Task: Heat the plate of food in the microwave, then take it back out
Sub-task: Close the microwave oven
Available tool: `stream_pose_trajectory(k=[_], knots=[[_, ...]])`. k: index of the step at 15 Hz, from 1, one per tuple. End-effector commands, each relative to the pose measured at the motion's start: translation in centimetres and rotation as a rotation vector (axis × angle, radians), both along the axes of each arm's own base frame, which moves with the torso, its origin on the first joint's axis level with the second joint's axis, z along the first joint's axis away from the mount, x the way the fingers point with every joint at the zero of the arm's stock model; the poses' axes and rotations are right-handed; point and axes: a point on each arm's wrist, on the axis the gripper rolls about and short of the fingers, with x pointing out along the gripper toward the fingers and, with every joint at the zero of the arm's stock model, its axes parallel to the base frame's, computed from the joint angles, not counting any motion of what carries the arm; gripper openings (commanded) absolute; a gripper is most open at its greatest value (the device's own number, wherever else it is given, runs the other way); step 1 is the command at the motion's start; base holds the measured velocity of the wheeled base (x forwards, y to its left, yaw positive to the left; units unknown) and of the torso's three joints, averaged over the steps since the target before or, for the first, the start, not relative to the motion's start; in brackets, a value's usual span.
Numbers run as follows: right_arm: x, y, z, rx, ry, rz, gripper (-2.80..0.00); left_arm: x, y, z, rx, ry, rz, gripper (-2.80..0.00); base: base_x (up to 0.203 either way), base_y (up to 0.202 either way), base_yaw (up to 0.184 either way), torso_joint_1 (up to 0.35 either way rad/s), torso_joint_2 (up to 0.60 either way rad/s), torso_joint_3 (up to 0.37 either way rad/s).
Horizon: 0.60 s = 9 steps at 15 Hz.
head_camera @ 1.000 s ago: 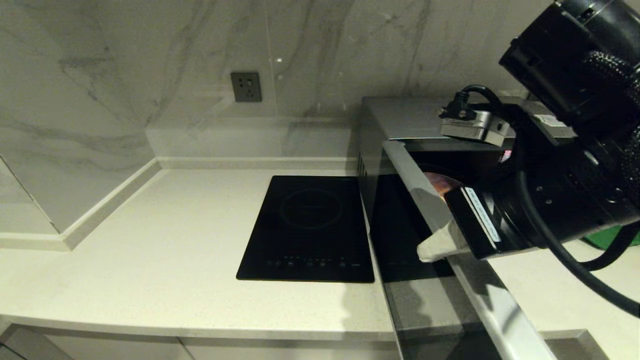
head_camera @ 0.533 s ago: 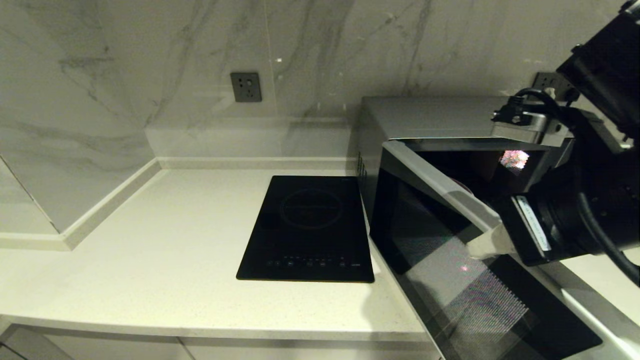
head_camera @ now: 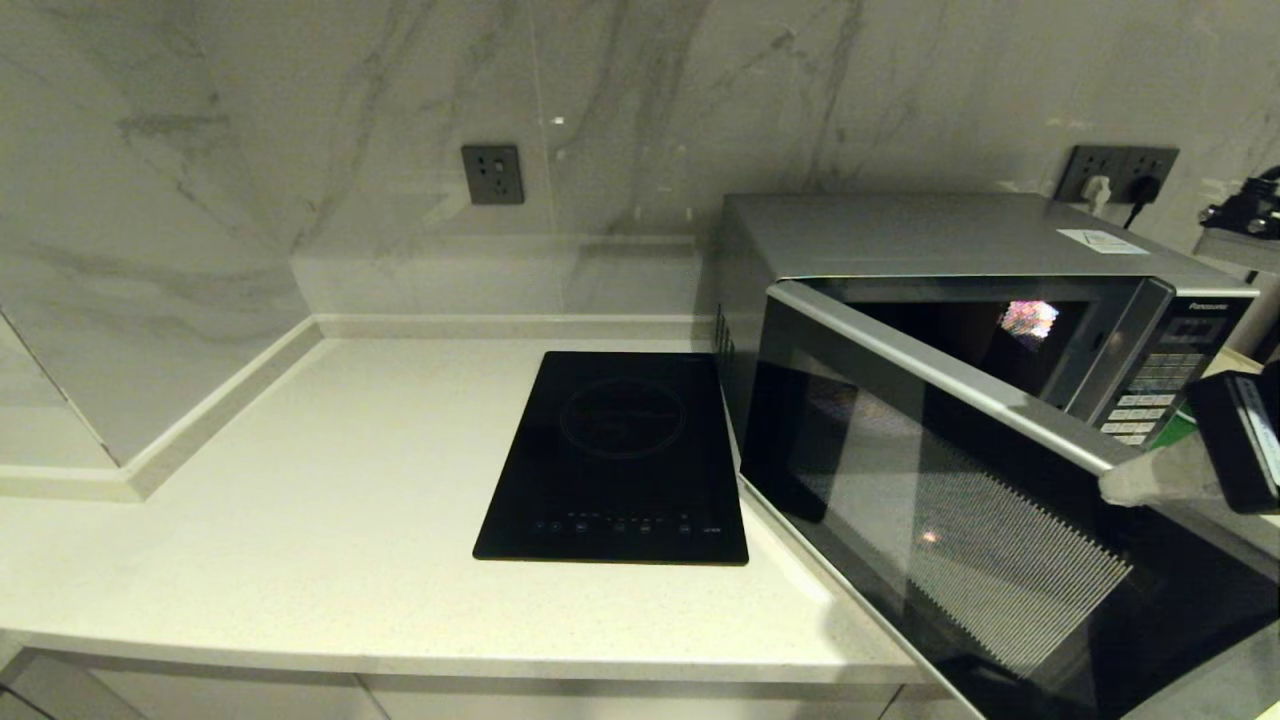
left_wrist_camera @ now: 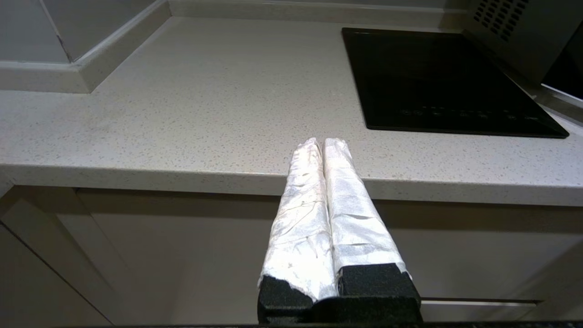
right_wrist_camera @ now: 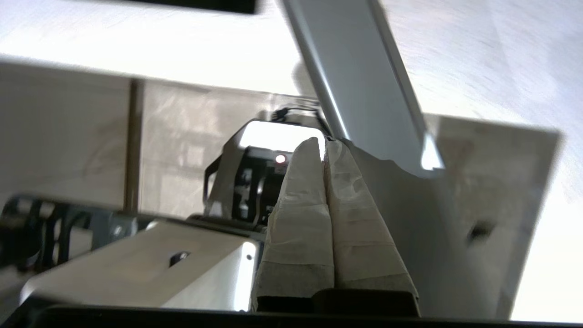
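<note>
Silver boxy microwave [head_camera: 900, 240] on pale tabletop [head_camera: 300, 500], dark glass door [head_camera: 960, 520] half-swung; right pincer [head_camera: 1150, 480], fingers together, presses door's free edge, likely pushing it closed. Plate of food unseen, presumably inside. Left pincer [left_wrist_camera: 324, 146] together, parked at tabletop edge.

Left gripper [left_wrist_camera: 322, 145] at the edge of a speckled countertop [left_wrist_camera: 191, 100].
Its two white-wrapped fingers [left_wrist_camera: 304, 200] lie pressed together, tips over the counter's front edge; a black induction hob [left_wrist_camera: 437, 77] lies beyond, beside the microwave [left_wrist_camera: 524, 32].
</note>
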Motion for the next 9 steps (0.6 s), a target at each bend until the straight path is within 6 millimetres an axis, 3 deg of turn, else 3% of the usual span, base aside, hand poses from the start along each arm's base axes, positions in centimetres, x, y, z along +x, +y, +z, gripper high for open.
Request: stream_pose_trajectory(k=[1,5,9], knots=[[-1.1,-2.5,-0.6,-0.004,0.011,-0.103,-2.80,0.0,0.0,0.0,-0.001,-0.001,0.000,-2.80,0.000,0.000,0.000,0.000,0.00,0.000],[-1.3,-4.1,-1.5,-0.016,0.027,-0.190,-2.80,0.0,0.0,0.0,-0.001,-0.001,0.000,-2.80,0.000,0.000,0.000,0.000,0.00,0.000],[1.8,-5.8,-2.5,0.018,-0.076,-0.353,-2.80,0.0,0.0,0.0,-0.001,-0.001,0.000,-2.80,0.000,0.000,0.000,0.000,0.00,0.000]])
